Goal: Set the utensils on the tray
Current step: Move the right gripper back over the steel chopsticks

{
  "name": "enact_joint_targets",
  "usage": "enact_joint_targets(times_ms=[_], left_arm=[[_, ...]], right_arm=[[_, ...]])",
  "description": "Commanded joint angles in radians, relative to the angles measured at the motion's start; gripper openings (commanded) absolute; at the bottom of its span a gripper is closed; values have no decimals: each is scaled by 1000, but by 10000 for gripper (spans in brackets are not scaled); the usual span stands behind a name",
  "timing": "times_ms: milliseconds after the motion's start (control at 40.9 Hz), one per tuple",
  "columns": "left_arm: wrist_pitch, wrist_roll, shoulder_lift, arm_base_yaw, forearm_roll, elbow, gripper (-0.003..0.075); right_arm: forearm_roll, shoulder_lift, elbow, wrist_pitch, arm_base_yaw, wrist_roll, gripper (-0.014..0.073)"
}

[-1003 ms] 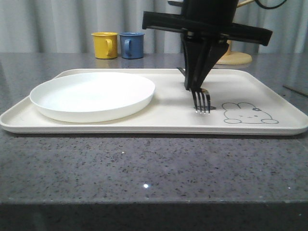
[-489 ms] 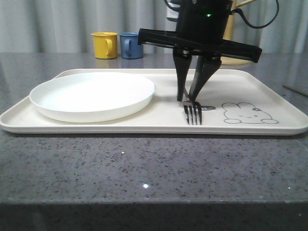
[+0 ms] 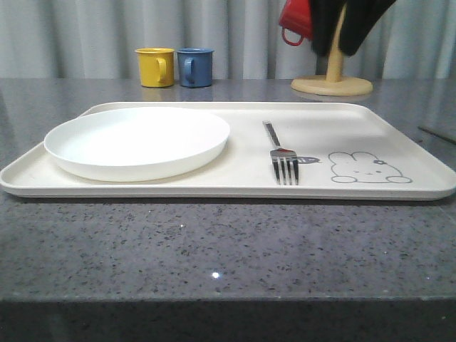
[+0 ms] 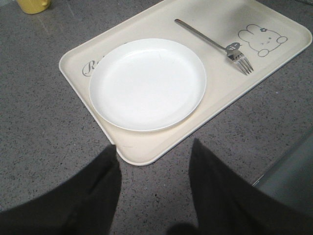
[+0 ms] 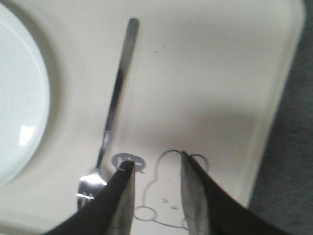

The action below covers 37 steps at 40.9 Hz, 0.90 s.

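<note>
Fork released on tray; right arm has lifted clear.
I read the right gripper (image 5: 155, 169) fingers apart, empty, above the fork (image 3: 283, 158) on the tray (image 3: 370, 132); left gripper (image 4: 154, 161) fingers apparently apart.

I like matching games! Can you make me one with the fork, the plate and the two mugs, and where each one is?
Things:
1. fork
2. plate
3. yellow mug
4. blue mug

Places:
A. on the tray's left half
B. off the tray, just left of the other mug
C. beside the rabbit drawing
D. off the tray, just right of the other mug

Pairs: 1-C, 2-A, 3-B, 4-D
</note>
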Motion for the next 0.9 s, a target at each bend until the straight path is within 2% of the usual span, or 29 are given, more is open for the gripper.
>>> enact_joint_targets(times_ms=[0, 171, 269, 416, 563, 881], left_arm=[[-69, -8, 1, -7, -7, -25, 313], [-69, -8, 1, -7, -7, -25, 313], [-69, -8, 1, -7, -7, -25, 313], [-69, -8, 1, -7, -7, -25, 313], [-69, -8, 1, -7, -7, -25, 313], [-69, -8, 1, -7, -7, -25, 313]], right_arm=[[-60, -114, 15, 4, -49, -59, 269], [28, -195, 117, 17, -209, -203, 269], [103, -195, 161, 41, -318, -304, 269], [148, -188, 242, 46, -426, -432, 269], [125, -155, 295, 43, -462, -455, 269], [72, -42, 306, 28, -463, -455, 269]])
